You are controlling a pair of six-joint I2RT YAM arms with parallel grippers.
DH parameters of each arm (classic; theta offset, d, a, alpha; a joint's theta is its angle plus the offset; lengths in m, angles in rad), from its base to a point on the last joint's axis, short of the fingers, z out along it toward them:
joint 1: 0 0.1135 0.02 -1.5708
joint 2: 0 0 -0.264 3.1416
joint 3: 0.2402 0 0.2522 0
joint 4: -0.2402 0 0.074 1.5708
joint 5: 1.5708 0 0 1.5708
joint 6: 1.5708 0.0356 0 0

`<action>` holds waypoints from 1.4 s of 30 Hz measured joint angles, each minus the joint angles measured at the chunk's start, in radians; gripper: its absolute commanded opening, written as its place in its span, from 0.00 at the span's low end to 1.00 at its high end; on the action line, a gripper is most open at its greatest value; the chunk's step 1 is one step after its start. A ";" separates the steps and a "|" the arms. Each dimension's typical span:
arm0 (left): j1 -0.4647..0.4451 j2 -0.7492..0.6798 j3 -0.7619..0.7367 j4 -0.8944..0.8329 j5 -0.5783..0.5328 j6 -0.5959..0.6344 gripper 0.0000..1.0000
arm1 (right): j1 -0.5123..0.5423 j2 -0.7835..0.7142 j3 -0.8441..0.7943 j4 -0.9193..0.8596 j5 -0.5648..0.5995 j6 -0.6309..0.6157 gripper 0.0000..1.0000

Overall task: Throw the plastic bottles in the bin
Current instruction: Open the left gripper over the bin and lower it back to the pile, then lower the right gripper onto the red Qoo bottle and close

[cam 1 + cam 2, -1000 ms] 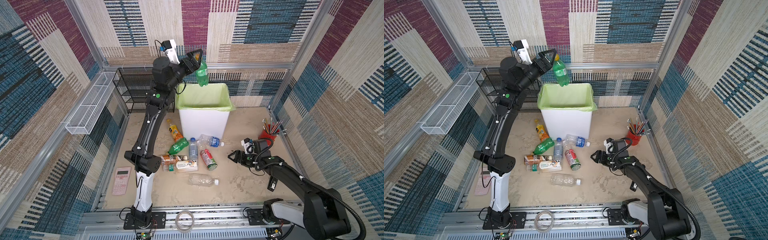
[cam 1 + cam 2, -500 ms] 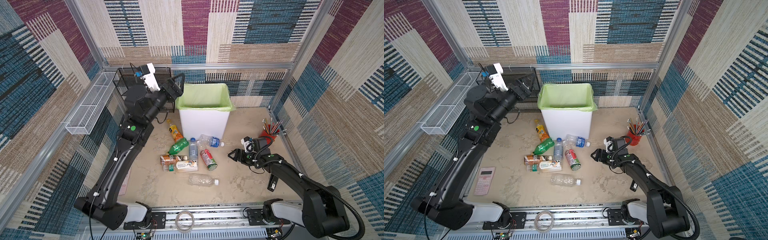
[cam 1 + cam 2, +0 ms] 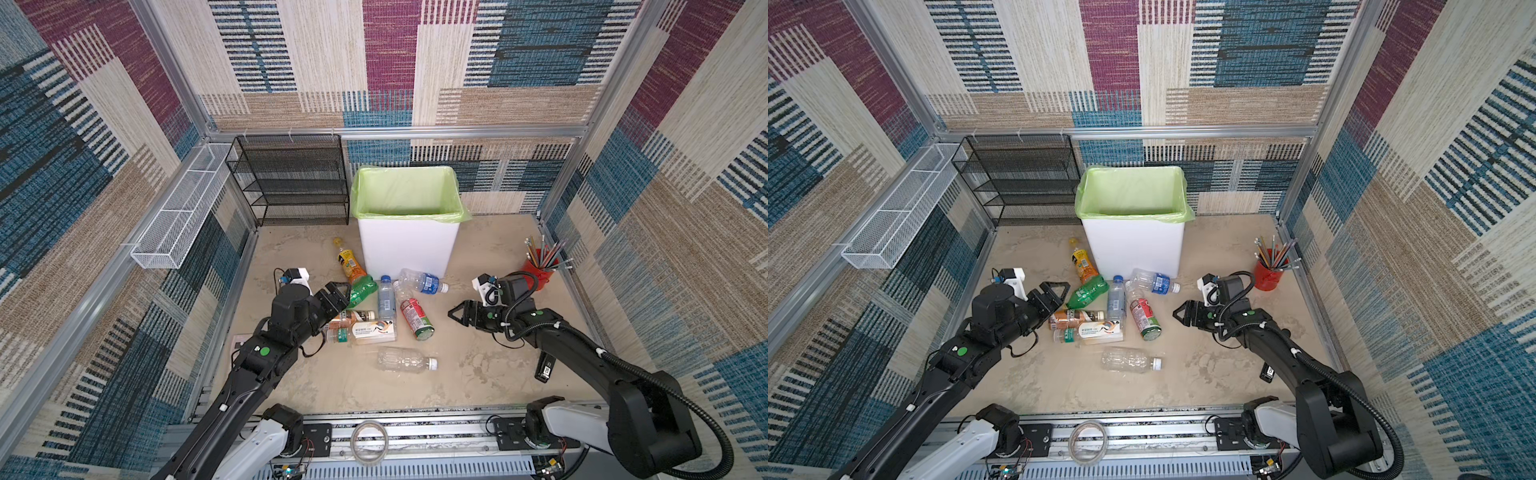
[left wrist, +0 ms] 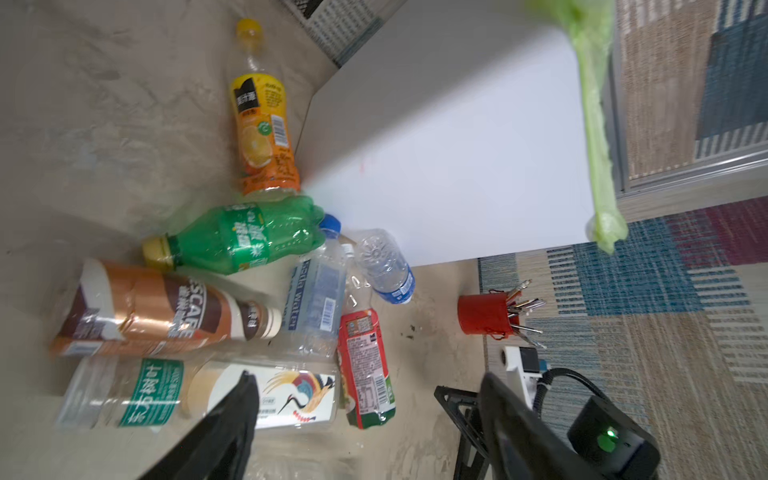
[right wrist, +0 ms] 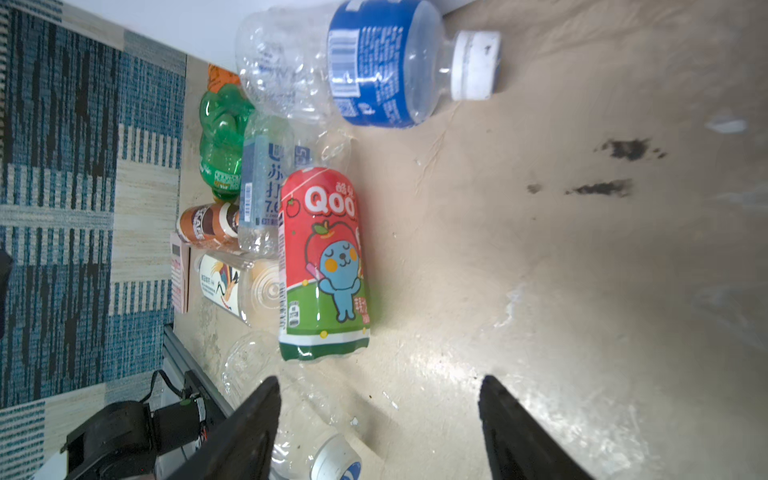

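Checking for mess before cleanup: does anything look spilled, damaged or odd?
The bottles lie toppled in a heap before the bin; the clear blue-labelled bottle is crumpled. Dark smudges mark the floor nearby. No spill shows.

You've bare floor (image 3: 469, 368) between the bottles (image 3: 415, 318) and the right gripper (image 3: 457, 313), wide enough to pass; the bin (image 3: 409, 253) blocks the back, its mouth open from above; bottles crowd its front, touching one another — packed tight; one clear bottle (image 3: 405, 359) lies apart, free all round; cup (image 3: 538, 274) and stapler (image 3: 544, 369) flank your right arm (image 3: 575, 349); the rack (image 3: 291, 183) stands beside the bin's left.
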 measured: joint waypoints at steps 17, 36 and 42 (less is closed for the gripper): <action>0.000 -0.016 -0.086 -0.134 0.037 -0.132 0.82 | 0.182 0.174 0.115 0.041 0.084 0.021 0.77; 0.000 -0.020 -0.106 -0.135 0.042 -0.146 0.81 | 0.264 0.365 0.263 0.051 0.144 -0.008 0.81; 0.000 -0.027 -0.106 -0.135 0.041 -0.150 0.81 | 0.276 0.406 0.278 0.047 0.152 -0.028 0.80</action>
